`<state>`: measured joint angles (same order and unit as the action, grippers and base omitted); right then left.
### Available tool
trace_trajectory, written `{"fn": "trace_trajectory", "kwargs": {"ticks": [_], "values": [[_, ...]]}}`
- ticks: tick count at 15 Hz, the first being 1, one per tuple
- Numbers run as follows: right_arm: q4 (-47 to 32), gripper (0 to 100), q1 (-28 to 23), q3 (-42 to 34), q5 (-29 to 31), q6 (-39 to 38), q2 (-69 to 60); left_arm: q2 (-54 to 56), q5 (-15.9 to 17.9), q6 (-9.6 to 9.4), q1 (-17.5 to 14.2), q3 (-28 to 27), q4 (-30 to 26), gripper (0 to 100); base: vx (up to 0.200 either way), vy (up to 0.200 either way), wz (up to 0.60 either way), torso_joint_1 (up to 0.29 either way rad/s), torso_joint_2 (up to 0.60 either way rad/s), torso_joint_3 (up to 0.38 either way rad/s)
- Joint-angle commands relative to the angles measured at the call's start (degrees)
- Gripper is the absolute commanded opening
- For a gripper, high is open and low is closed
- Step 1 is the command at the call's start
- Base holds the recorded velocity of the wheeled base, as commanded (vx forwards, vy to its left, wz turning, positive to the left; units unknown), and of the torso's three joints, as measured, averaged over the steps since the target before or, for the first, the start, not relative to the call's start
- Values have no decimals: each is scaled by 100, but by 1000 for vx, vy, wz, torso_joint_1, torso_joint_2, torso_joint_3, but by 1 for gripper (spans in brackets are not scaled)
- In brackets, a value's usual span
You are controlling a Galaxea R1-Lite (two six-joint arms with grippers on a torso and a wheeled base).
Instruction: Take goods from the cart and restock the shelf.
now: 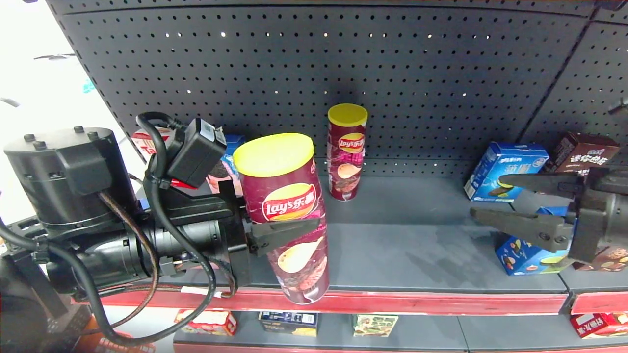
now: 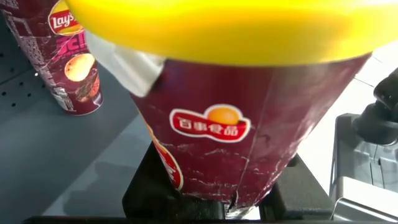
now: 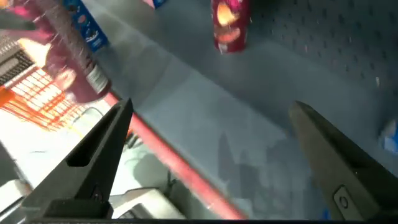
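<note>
- My left gripper [image 1: 287, 234] is clamped around a chip can [image 1: 282, 196], held upright with its base at the front edge of the shelf [image 1: 417, 255].
- Bare shelf lies beyond, toward the standing can [image 1: 347, 152].
- My right gripper [image 1: 490, 198] is spread wide, empty, well apart.

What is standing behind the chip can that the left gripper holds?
A second chip can stands upright farther back, near the pegboard wall. The held can and left gripper cover part of some snack boxes behind them.
</note>
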<state>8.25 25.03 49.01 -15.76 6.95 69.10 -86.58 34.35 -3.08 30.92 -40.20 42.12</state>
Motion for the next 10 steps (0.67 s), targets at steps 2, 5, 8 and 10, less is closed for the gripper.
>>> {"fn": "trace_trajectory", "kwargs": {"ticks": [2,5,8,10], "values": [[141,100,11,469,-59,123,886,-8,10,1,2,21,-2,0,0,0,0,0,0,0],[537,100,-24,979,-67,140,1660,1,1,1,-7,30,-2,0,0,0,0,0,0,0],[678,100,-42,1507,-94,369,2398,1,10,1,-130,21,-2,0,0,0,0,0,0,0],[1117,100,-130,1726,-296,492,2846,9,10,1,-130,39,7,0,0,0,0,0,0,0]]}}
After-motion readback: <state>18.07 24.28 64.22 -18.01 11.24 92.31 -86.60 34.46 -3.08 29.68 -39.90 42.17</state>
